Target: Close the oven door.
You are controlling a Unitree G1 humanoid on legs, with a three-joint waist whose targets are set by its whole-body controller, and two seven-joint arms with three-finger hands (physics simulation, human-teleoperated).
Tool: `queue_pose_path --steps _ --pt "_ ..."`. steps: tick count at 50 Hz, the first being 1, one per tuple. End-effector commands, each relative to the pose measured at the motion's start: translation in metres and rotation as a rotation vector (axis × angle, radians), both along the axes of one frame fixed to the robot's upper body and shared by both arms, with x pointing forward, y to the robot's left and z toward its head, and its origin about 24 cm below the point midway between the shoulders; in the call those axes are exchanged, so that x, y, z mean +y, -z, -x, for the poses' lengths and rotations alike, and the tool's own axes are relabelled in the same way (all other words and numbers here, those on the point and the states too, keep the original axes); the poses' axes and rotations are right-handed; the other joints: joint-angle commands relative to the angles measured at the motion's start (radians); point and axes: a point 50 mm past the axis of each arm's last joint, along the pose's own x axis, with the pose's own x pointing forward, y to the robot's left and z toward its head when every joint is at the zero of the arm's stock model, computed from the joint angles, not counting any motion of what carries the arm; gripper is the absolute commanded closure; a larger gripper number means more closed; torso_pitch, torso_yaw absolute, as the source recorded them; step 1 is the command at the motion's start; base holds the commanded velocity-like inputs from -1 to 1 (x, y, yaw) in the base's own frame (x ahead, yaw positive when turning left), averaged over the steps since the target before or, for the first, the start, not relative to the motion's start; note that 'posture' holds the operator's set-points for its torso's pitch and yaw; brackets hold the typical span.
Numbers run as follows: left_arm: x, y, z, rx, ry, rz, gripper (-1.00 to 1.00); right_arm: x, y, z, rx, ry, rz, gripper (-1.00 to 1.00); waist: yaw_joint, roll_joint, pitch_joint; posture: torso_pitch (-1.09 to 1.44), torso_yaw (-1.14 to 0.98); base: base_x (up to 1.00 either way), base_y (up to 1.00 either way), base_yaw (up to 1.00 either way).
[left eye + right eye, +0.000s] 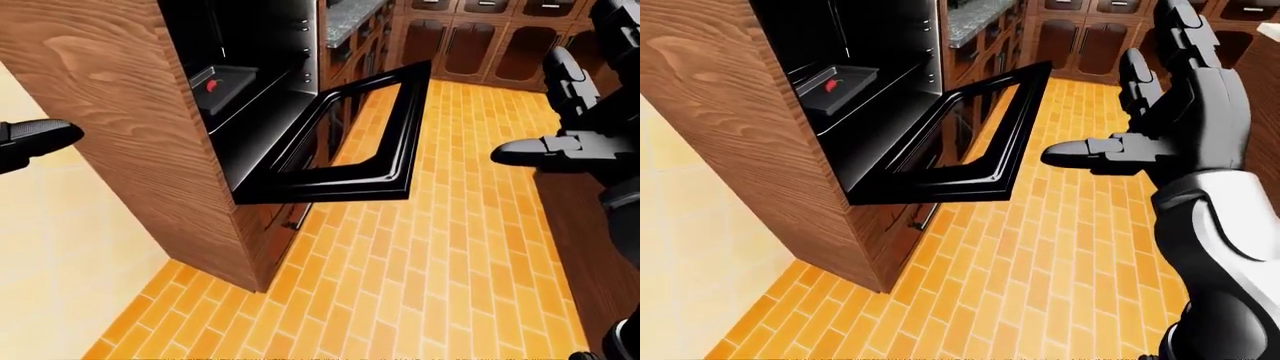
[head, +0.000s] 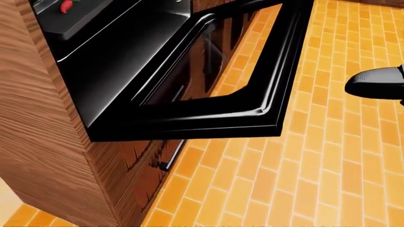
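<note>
Right hand [image 1: 1170,112] held open, fingers spread, grasping nothing — it hangs to the right of the oven door [image 1: 355,161], which lies dropped flat over the brick floor [image 1: 440,255], well apart — nearer than the left hand [image 1: 30,139], state unclear.

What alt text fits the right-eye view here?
A black oven door hangs open, level, from a wood cabinet over an orange brick floor. The robot's open right hand hovers to its right, not touching.

Three downward head cameras, perhaps nearest overhead, sharing oven door [image 2: 252,109].
</note>
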Motion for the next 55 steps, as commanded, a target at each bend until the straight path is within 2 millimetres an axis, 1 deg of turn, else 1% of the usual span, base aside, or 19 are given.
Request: queue_pose_path --steps 1,4,6,10,15,17,18,20,26,28,30,31,39,41,43,44,46,51,55 --pt "-0.0035 -0.0105 0.0048 -0.056 0.005 -0.032 -1.0 -0.0019 -0.0106 0.005 -0.064 0.016 0.011 -1.0 -0.005 0.01 -0.013 0.0 0.0 0.09 0.0 0.0" --pt "-0.0034 -0.0109 0.005 -0.056 0.004 -0.032 -1.0 -0.0021 -0.0108 0.0051 -0.064 0.016 0.009 -1.0 -0.008 -0.025 -0.002 0.0 0.0 0.1 0.0 0.0" --pt "-0.0038 -0.0111 0.0051 -0.057 0.005 -0.033 -1.0 -0.0021 -0.0114 0.0051 -0.065 0.016 0.009 -1.0 -0.008 -0.013 -0.009 0.0 0.0 0.08 0.0 0.0" --pt "-0.0037 -0.0117 0.0054 -0.058 0.004 -0.031 -1.0 -0.0022 -0.0121 0.0051 -0.065 0.016 0.01 -1.0 -0.001 -0.018 -0.024 0.0 0.0 0.1 0.0 0.0" --pt "-0.004 -0.013 0.0058 -0.06 0.004 -0.032 -1.0 -0.0023 -0.0131 0.0055 -0.067 0.016 0.01 -1.0 -0.009 0.029 -0.01 0.0 0.0 0.09 0.0 0.0" --pt "-0.0037 -0.0133 0.0062 -0.061 0.004 -0.031 -1.0 -0.002 -0.014 0.0061 -0.068 0.015 0.01 -1.0 -0.014 0.084 -0.027 0.0 0.0 0.09 0.0 0.0" --pt "-0.0039 -0.0134 0.0062 -0.061 0.004 -0.031 -1.0 -0.0021 -0.0143 0.0062 -0.069 0.015 0.01 -1.0 -0.005 0.05 -0.018 0.0 0.0 0.09 0.0 0.0" --pt "-0.0039 -0.0132 0.0061 -0.061 0.004 -0.031 -1.0 -0.0022 -0.0143 0.0063 -0.068 0.015 0.01 -1.0 -0.005 0.067 -0.014 0.0 0.0 0.1 0.0 0.0" --pt "-0.0034 -0.0134 0.0066 -0.062 0.003 -0.029 -1.0 -0.0019 -0.0142 0.0063 -0.068 0.015 0.01 -1.0 -0.001 0.02 -0.01 0.0 0.0 0.1 0.0 0.0" --pt "-0.0037 -0.0133 0.0067 -0.062 0.004 -0.03 -1.0 -0.0019 -0.0137 0.0061 -0.067 0.015 0.01 -1.0 0.002 -0.007 -0.01 0.0 0.0 0.09 0.0 0.0" --pt "-0.0037 -0.0133 0.0067 -0.062 0.004 -0.03 -1.0 -0.0021 -0.0139 0.0061 -0.068 0.016 0.01 -1.0 0.003 -0.061 -0.026 0.0 0.0 0.1 0.0 0.0" --pt "-0.0036 -0.0131 0.0067 -0.062 0.004 -0.029 -1.0 -0.0021 -0.014 0.0062 -0.068 0.016 0.01 -1.0 0.0 -0.045 -0.021 0.0 0.0 0.09 0.0 0.0" --pt "-0.0034 -0.0129 0.0062 -0.061 0.004 -0.029 -1.0 -0.0019 -0.0132 0.0059 -0.066 0.017 0.011 -1.0 -0.005 0.004 -0.01 0.0 0.0 0.1 0.0 0.0" --pt "-0.0034 -0.0132 0.0064 -0.062 0.003 -0.03 -1.0 -0.0018 -0.0133 0.0059 -0.066 0.016 0.011 -1.0 -0.009 0.034 -0.01 0.0 0.0 0.1 0.0 0.0" --pt "-0.0034 -0.0136 0.0065 -0.063 0.003 -0.03 -1.0 -0.0017 -0.0131 0.0059 -0.066 0.016 0.011 -1.0 -0.013 0.096 -0.026 0.0 0.0 0.1 0.0 0.0" --pt "-0.0035 -0.0138 0.0065 -0.063 0.003 -0.029 -1.0 -0.0016 -0.0132 0.006 -0.066 0.016 0.012 -1.0 -0.004 0.063 -0.022 0.0 0.0 0.09 0.0 0.0" --pt "-0.0037 -0.0135 0.0065 -0.062 0.004 -0.029 -1.0 -0.0017 -0.0132 0.0061 -0.066 0.016 0.012 -1.0 -0.006 0.071 -0.017 0.0 0.0 0.09 0.0 0.0" --pt "-0.0037 -0.0139 0.0067 -0.063 0.003 -0.029 -1.0 -0.0019 -0.0144 0.0061 -0.067 0.016 0.012 -1.0 -0.001 0.03 -0.018 0.0 0.0 0.1 0.0 0.0" --pt "-0.0042 -0.0152 0.0073 -0.065 0.005 -0.029 -1.0 -0.0019 -0.0159 0.0067 -0.07 0.016 0.013 -1.0 0.005 -0.035 -0.022 0.0 0.0 0.1 0.0 0.0"
